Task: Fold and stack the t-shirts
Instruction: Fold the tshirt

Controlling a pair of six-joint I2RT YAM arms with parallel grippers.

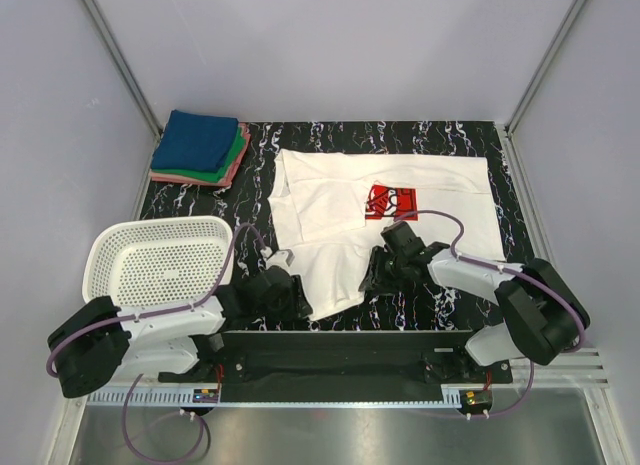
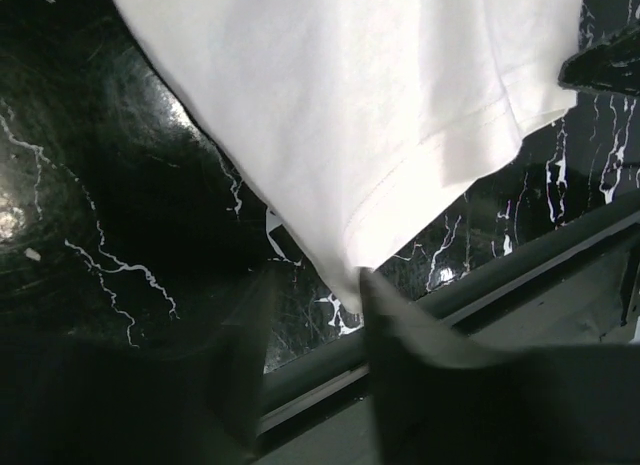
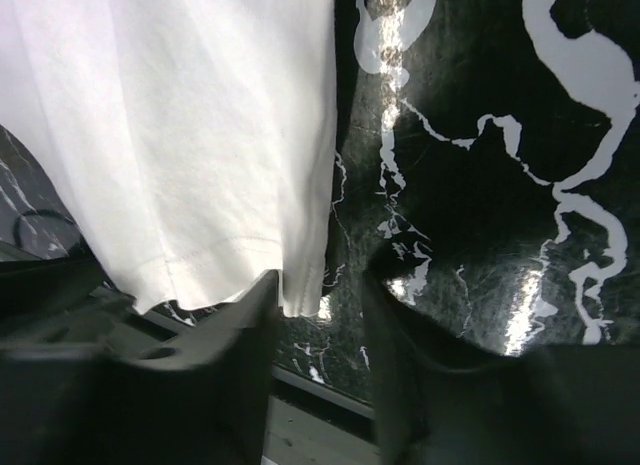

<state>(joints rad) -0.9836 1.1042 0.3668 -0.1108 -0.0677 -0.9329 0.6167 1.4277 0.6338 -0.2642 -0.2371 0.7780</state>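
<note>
A white t-shirt with a red chest print lies spread on the black marble table. Its near hem has two corners. My left gripper is down at the left corner. In the left wrist view that gripper is open, and the shirt's corner hangs just at its right fingertip. My right gripper sits at the other hem corner. In the right wrist view that gripper is open, and the hem corner lies between the jaws beside the left finger. Folded blue, green and pink shirts are stacked at the back left.
A white mesh basket stands at the near left, beside the left arm. The table's front edge and a dark rail run just in front of both grippers. Grey walls close in the back and sides.
</note>
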